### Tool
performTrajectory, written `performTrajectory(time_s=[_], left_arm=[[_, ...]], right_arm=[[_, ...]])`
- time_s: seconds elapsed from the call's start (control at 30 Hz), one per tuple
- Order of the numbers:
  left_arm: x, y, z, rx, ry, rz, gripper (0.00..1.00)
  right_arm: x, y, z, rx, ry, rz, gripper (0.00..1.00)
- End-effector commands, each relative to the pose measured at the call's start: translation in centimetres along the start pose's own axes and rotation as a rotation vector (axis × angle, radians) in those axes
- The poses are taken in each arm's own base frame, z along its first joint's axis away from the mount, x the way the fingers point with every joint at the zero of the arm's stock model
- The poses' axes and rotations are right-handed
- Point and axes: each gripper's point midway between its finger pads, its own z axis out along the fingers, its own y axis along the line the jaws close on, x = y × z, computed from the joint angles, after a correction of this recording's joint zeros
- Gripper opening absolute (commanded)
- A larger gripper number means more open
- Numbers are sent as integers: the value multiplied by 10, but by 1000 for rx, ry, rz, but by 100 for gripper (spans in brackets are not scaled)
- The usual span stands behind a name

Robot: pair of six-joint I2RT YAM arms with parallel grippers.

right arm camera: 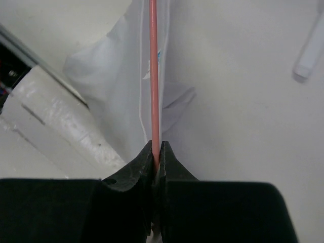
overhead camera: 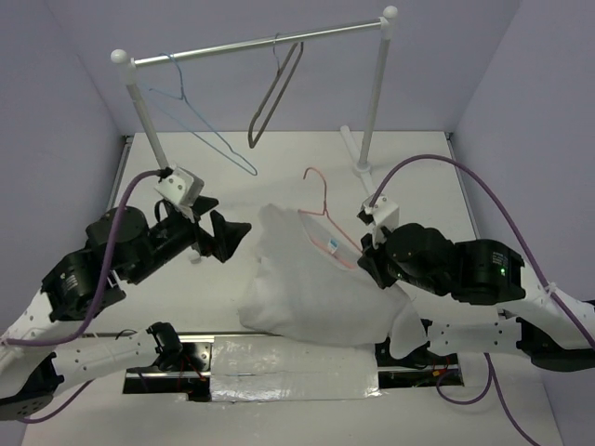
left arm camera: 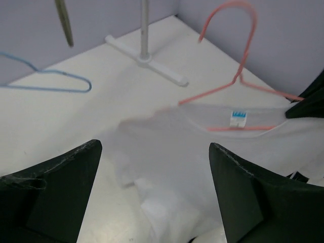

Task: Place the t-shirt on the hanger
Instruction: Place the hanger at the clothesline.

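The white t-shirt (overhead camera: 311, 288) hangs crumpled above the middle of the table, its blue neck label (left arm camera: 238, 117) facing up. The pink-red wire hanger (overhead camera: 323, 209) sits with its hook above the collar and its lower part inside the neck opening. My right gripper (overhead camera: 369, 253) is shut on the hanger's wire (right arm camera: 154, 91) at the shirt's right shoulder. My left gripper (overhead camera: 230, 236) is open and empty, just left of the shirt; the shirt (left arm camera: 172, 162) lies ahead between its fingers (left arm camera: 238, 187).
A clothes rail (overhead camera: 260, 42) stands at the back on a white base (overhead camera: 358, 153). A light-blue wire hanger (overhead camera: 200, 125) and a grey-brown hanger (overhead camera: 274, 93) hang on it. A taped strip (overhead camera: 293, 372) runs along the table's near edge.
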Motion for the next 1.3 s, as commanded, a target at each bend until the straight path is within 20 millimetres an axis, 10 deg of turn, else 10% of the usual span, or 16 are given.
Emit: performTrajectory(time_s=[0.0, 0.33, 0.57, 0.73, 1.27], left_arm=[[30, 21, 14, -150, 25, -114, 100], [67, 27, 11, -168, -59, -282, 99], [114, 14, 45, -119, -13, -328, 99], [136, 17, 63, -160, 52, -313, 100], [181, 24, 74, -162, 71, -201, 99]], right_arm=[[-34, -34, -11, 185, -73, 89, 0], [-63, -81, -7, 394, -57, 134, 0], [-175, -115, -38, 516, -442, 124, 0], [-214, -126, -38, 586, -481, 118, 0], [-249, -158, 22, 628, -399, 111, 0]])
